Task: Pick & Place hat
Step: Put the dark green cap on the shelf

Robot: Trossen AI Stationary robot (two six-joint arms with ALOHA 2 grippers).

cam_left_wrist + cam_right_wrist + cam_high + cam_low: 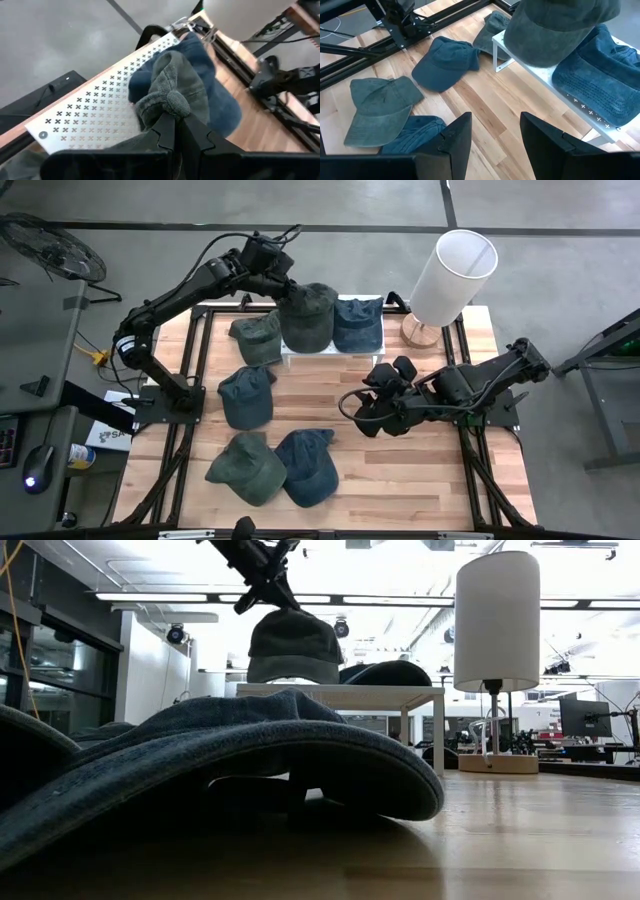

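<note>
Left gripper (pixel 283 283) is pinching the soft, dark green hat (pixel 307 315) by its crown, sagging over the white shelf (pixel 545 80) at 12 o'clock; right gripper (pixel 372 405) is waiting, fingers apart.

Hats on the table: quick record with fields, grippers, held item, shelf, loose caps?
left gripper: shut on green cap, holding it by the crown above the white shelf
right gripper: open, empty, over bare wood mid-table
on shelf: blue cap
beside shelf: olive cap
loose on table: teal cap, green cap at front, blue cap at front
lamp: back right, upright
</note>
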